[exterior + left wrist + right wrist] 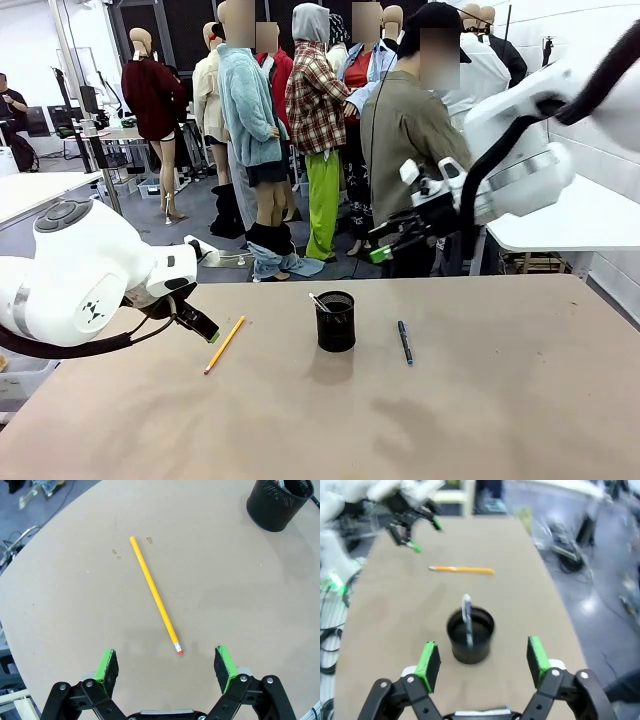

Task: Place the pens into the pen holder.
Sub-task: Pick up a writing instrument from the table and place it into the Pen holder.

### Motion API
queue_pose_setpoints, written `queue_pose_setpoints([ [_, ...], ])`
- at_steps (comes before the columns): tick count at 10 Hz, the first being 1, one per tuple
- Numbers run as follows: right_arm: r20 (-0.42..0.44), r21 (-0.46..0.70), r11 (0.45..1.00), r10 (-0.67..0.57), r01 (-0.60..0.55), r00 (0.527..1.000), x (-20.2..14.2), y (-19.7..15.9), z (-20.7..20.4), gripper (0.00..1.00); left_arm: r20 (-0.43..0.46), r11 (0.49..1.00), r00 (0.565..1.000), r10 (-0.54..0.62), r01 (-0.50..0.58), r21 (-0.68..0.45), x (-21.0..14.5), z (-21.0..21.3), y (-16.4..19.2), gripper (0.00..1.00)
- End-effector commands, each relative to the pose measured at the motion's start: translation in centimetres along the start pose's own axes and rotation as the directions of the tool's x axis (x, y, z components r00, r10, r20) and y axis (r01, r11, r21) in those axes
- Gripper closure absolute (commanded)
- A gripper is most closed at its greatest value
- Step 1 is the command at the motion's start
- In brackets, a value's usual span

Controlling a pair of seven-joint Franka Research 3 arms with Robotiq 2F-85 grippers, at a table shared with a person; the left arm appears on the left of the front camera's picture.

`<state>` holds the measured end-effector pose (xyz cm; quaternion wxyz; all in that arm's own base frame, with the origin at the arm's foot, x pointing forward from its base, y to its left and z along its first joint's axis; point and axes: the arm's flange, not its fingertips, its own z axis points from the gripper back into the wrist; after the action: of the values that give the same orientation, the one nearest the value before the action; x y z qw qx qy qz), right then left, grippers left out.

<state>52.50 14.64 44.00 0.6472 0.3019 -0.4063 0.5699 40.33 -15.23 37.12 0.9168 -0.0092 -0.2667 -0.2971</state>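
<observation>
Left fingers (107, 666) sit nearest the wrist camera, spread wide with nothing between them, low over the worktop (470, 420). The yellow pencil (155, 595) lies flat ahead of them. Its eraser end is just short of the gap and the shaft runs away at a slant.

Right fingers (429, 662) are also spread and empty. They are high up, to the right of the black mesh pen holder (470, 637), which stands upright mid-worktop with the thin silver-white pen (467, 617) already leaning inside. The dark pen (404, 341) lies flat on the worktop to the holder's right, apart from it.

Two pens remain out, and the pencil looks like the next pick. The main risk is a bad grasp: a thin round shaft lying flat can roll or skid away. Pinched near the eraser, it may swing in the grip and strike the rim. The small cup could tip and spill the pen. The arms could also crowd each other over the holder.
</observation>
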Motion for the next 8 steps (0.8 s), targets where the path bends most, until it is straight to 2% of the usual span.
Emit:
queue_pose_setpoints([
  [1, -0.125, -0.153, 0.969, -0.214, 0.194, 0.969, 0.7, 3.3, 2.9, 0.14, 0.001, 1.0, 1.0, 0.003, -0.003, 0.0, -0.1, 0.1, 0.1, 0.0],
  [3, -0.167, -0.311, 0.876, -0.433, 0.37, 0.886, 0.8, 4.4, 7.1, 0.14, 0.001, 1.0, 1.0, 0.003, -0.003, 0.0, -0.1, 0.1, 0.1, 0.0],
  [4, -0.154, -0.397, 0.789, -0.56, 0.468, 0.814, 0.7, 4.5, 9.4, 0.14, 0.001, 1.0, 1.0, 0.003, -0.003, 0.0, -0.1, 0.1, 0.1, 0.0],
  [6, -0.102, -0.58, 0.564, -0.766, 0.587, 0.635, 0.9, 5.0, 12.9, 0.14, 0.001, 1.0, 1.0, 0.003, -0.003, 0.0, -0.1, 0.1, 0.1, 0.0],
  [7, -0.095, -0.62, 0.468, -0.841, 0.629, 0.532, 0.9, 5.1, 14.2, 0.14, 0.001, 1.0, 1.0, 0.003, -0.003, 0.0, -0.1, 0.1, 0.1, 0.0],
  [8, -0.082, -0.701, 0.344, -0.909, 0.625, 0.409, 0.7, 5.1, 15.1, 0.14, 0.001, 1.0, 1.0, 0.003, -0.003, 0.0, -0.1, 0.1, 0.1, 0.0],
])
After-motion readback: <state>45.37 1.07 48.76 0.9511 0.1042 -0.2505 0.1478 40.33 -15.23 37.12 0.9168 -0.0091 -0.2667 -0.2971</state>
